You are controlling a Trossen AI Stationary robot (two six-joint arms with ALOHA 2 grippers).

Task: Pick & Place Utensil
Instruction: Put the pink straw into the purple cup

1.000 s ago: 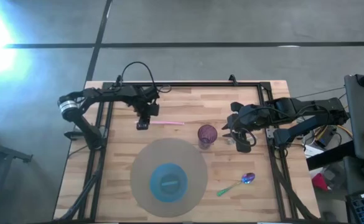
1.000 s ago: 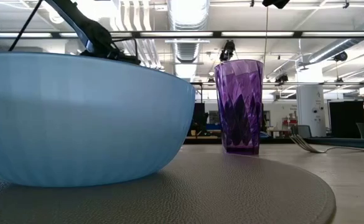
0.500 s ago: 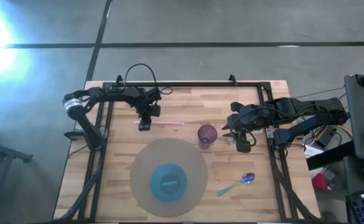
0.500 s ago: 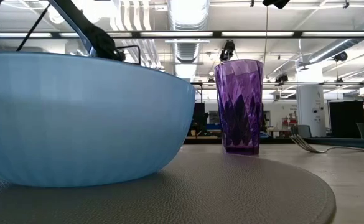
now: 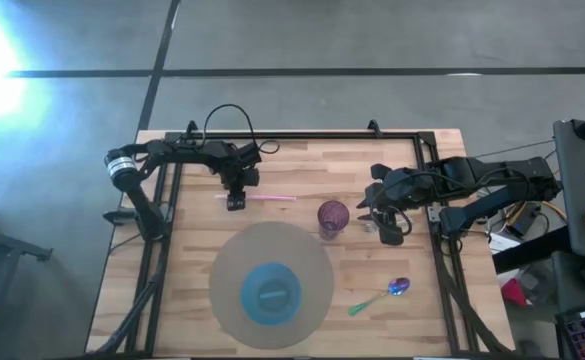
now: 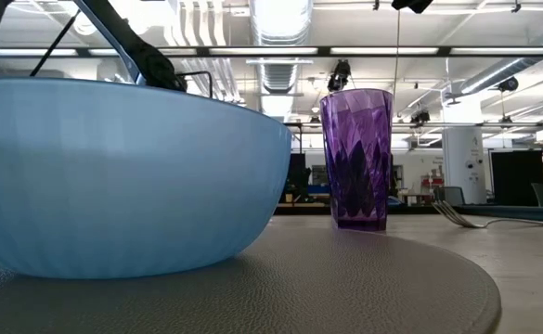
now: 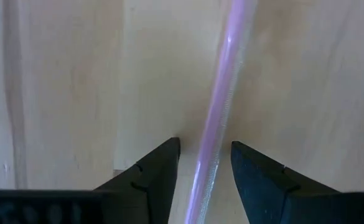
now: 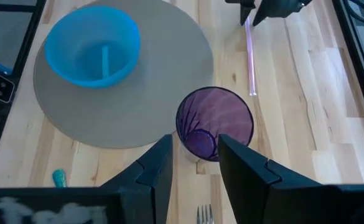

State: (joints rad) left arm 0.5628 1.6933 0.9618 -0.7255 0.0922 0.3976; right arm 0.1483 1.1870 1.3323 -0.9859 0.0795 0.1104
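One blue bowl [image 5: 271, 293], one purple cup [image 5: 332, 216], one round mat [image 5: 234, 262] — plus one pink straw [image 5: 269, 198], one spoon [image 5: 384, 294], one fork [image 8: 204, 214].

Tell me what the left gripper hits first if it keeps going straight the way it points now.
Most likely the pink straw: it lies on the wooden table, running between the open fingers of the left gripper, which points down at it. The remaining height is unclear.
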